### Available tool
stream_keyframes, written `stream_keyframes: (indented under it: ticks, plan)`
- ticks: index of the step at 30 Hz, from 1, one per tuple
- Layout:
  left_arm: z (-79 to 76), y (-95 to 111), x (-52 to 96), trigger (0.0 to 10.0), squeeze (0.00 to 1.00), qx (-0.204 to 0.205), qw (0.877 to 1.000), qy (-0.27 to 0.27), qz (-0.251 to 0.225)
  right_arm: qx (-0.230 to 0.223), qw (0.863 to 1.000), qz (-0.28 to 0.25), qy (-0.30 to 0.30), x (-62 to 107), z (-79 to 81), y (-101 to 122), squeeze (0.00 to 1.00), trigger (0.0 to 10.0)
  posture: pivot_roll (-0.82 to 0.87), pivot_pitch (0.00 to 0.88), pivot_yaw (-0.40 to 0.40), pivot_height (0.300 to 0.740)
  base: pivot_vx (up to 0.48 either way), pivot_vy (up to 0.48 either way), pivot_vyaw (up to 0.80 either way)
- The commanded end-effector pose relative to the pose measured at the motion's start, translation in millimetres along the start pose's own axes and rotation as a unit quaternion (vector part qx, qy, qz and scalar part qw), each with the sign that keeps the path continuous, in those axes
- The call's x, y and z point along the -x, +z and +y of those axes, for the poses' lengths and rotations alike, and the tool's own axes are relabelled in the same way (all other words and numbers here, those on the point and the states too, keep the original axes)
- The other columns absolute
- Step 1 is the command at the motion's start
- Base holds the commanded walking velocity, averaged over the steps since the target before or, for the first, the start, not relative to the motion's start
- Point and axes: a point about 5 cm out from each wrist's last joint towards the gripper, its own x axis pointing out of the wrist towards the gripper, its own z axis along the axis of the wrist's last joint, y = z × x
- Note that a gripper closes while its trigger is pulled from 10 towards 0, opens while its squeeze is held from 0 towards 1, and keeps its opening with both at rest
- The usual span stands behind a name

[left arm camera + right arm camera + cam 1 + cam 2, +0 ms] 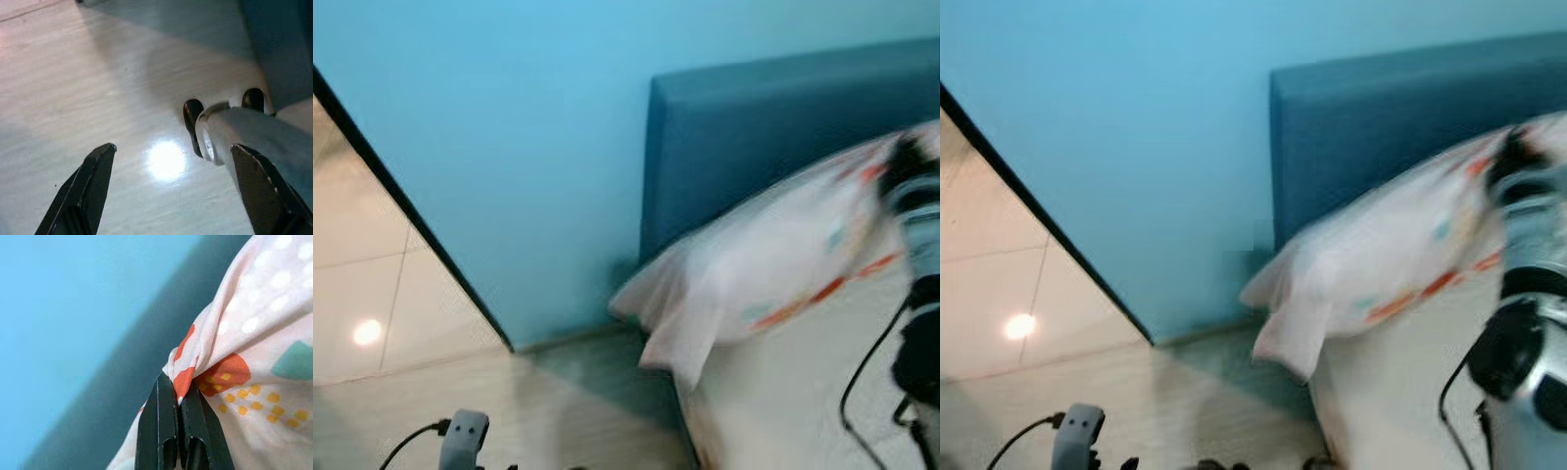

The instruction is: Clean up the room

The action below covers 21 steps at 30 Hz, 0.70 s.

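A pale pink pillow (773, 274) with orange and teal patches hangs tilted in front of the blue headboard (754, 127), above the bed. My right gripper (180, 404) is shut on a bunched fold of the pillow (254, 357), partway along it. My right arm (1528, 362) rises at the right edge. My left gripper (171, 161) hangs low and open over the pale floor (98, 88), with nothing between its fingers; its wrist (462, 436) shows at the bottom left.
A light blue wall (509, 117) stands behind the bed. The bed's pale mattress (783, 401) lies under the pillow. Glossy floor tiles (372, 294) with a lamp glare lie to the left. My own leg and black feet (239, 132) stand on the floor beside the bed.
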Motion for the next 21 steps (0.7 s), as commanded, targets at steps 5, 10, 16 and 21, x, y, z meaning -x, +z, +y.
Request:
stream_keyframes:
  ticks: [5, 10, 16, 21]
  plan:
    - [9.4, -21.4, 22.8, 10.0, 0.0, -0.05, 0.998, -0.033, 0.016, -0.006, 0.994, -0.033, -0.1, 53.4, -80.9, 0.4, 0.0, 10.0, 0.18, 0.346, 0.094, 0.739, 0.0, 0.0, 0.0]
    - [12.7, -33.4, 38.1, 10.0, 0.0, -0.067, 0.996, -0.045, 0.024, 0.023, 0.97, 0.058, -0.234, 128.4, -146.7, -43.2, 0.0, 10.0, 0.21, 0.383, 0.114, 0.739, 0.0, 0.0, 0.0]
    - [15.4, -39.0, 46.0, 10.0, 0.0, -0.067, 0.996, -0.044, 0.029, 0.05, 0.94, 0.107, -0.321, 183.6, -178.8, -60.2, 0.0, 10.0, 0.22, 0.392, 0.124, 0.739, 0.0, 0.0, 0.0]
    - [14.6, -37.1, 45.2, 10.0, 0.0, -0.067, 0.996, -0.045, 0.028, 0.058, 0.935, 0.106, -0.333, 190.3, -183.5, -56.6, 0.01, 10.0, 0.22, 0.387, 0.127, 0.739, 0.0, 0.0, 0.0]
